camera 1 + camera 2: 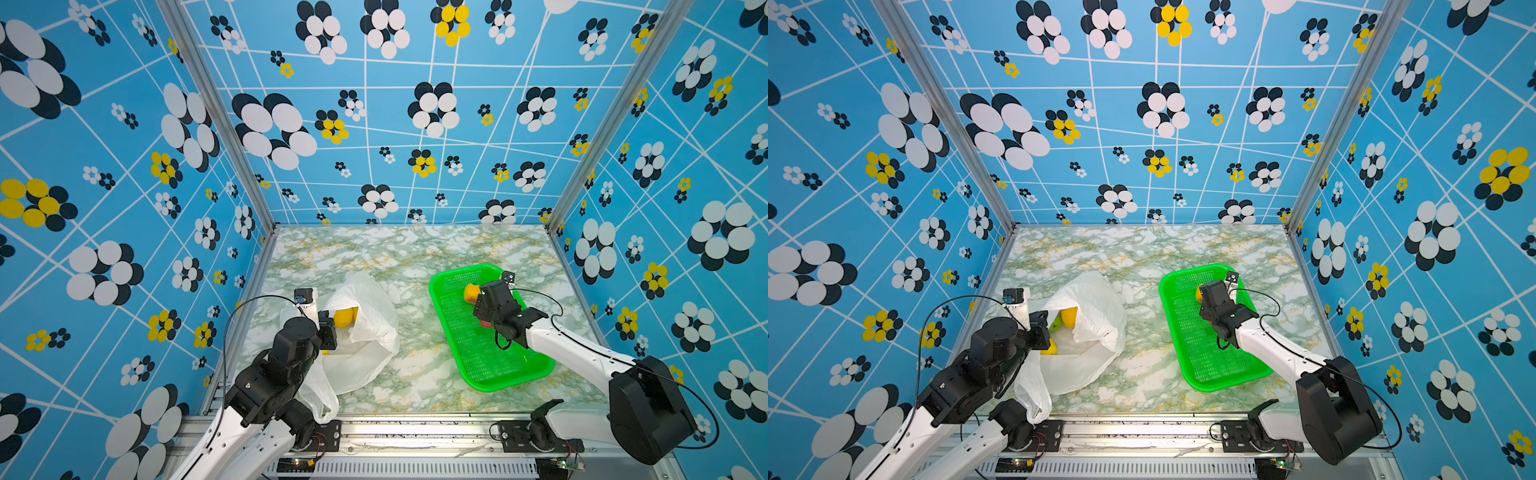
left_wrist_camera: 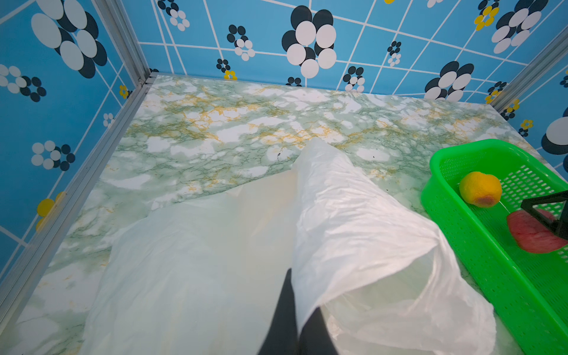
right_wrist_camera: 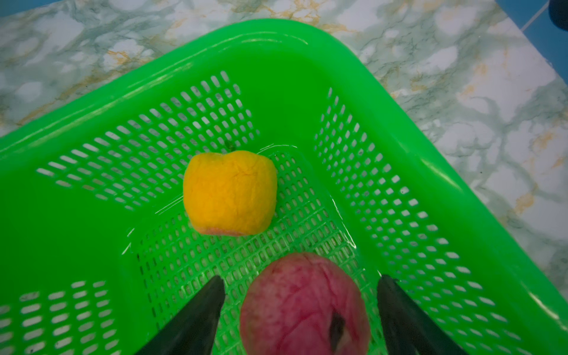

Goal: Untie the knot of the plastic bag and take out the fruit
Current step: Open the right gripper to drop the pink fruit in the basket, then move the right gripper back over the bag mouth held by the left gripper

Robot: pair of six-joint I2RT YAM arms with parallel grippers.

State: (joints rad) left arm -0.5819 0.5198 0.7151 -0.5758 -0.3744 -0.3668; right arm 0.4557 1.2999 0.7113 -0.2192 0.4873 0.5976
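Note:
The white plastic bag lies crumpled on the left of the table with its mouth open. My left gripper is shut on the bag's edge. Inside the bag show a yellow fruit and a green one. No knot is in view. My right gripper stands open low inside the green basket. A red fruit lies between its fingers, clear of both. A yellow-orange fruit rests just beyond.
The green basket sits at an angle on the right of the marble table. A bag handle drapes to the front edge by the left arm's base. Patterned blue walls close in three sides.

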